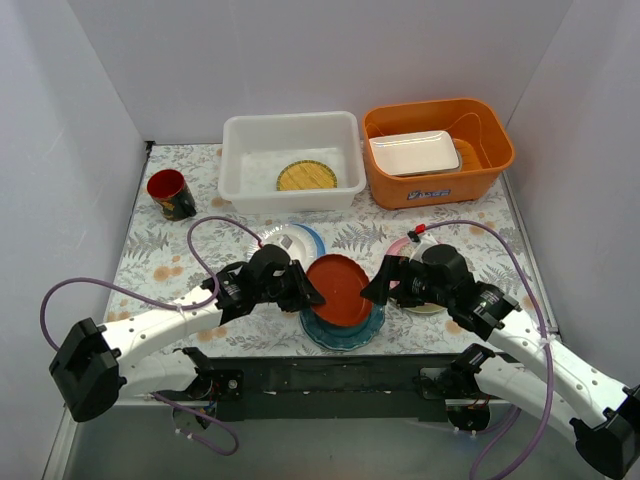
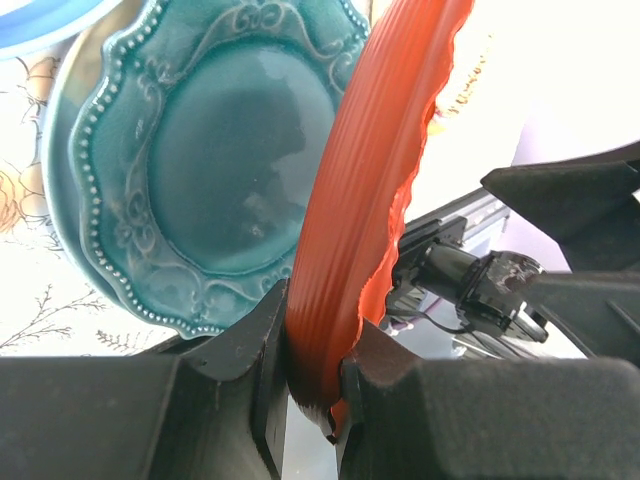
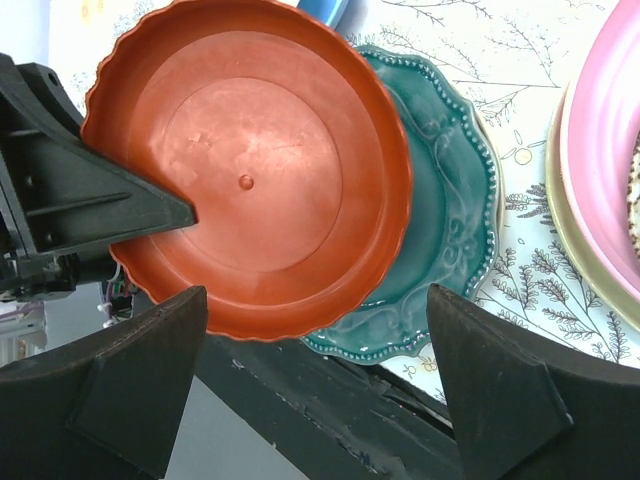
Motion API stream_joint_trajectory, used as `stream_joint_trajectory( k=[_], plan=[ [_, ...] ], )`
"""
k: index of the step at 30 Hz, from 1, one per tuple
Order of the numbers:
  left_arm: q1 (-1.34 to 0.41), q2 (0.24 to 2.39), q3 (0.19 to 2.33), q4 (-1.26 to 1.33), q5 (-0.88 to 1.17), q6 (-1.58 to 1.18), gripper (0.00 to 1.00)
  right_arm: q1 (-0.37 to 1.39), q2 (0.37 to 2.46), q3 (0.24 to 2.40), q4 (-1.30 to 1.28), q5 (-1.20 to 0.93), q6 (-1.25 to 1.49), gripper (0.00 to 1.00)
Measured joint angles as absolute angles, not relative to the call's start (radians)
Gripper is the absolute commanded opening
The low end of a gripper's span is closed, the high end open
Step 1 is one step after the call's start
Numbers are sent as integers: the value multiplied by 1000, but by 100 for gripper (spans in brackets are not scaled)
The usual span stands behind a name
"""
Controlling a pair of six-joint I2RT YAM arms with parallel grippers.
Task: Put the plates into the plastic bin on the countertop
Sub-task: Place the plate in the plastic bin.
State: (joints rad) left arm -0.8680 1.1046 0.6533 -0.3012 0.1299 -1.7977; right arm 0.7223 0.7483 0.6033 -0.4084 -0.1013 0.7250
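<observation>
My left gripper (image 1: 308,292) is shut on the rim of a red ribbed plate (image 1: 340,290) and holds it tilted above a teal scalloped plate (image 1: 345,333). The left wrist view shows the red plate (image 2: 370,190) clamped between the fingers, the teal plate (image 2: 220,160) behind it. My right gripper (image 1: 380,285) is open and empty at the red plate's right edge; its view shows the red plate (image 3: 250,170) over the teal plate (image 3: 450,220). A pink plate (image 3: 600,150) lies at the right. A yellow woven plate (image 1: 307,176) lies in the white plastic bin (image 1: 240,170). A white and light blue plate (image 1: 300,240) lies behind the left gripper.
An orange tub (image 1: 490,160) holding a white rectangular tray (image 1: 414,152) stands at the back right. A red cup (image 1: 170,193) stands at the back left. The black base rail (image 1: 330,375) runs along the near edge. White walls enclose the cloth-covered countertop (image 1: 160,250).
</observation>
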Motion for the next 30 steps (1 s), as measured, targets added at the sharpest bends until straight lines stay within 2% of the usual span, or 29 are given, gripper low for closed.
stream_joint_trajectory(
  k=[6,16,30],
  plan=[
    [-868,1177,748,-351,102,-1764,0,722,739,600,-408,-101,722,98],
    [-844,1393,1027,-403,78,-1657,0,722,712,590,-422,-77,713,98],
    [-672,1715,1452,-497,168,-1491,0,722,702,591,-455,-59,699,98]
  ],
)
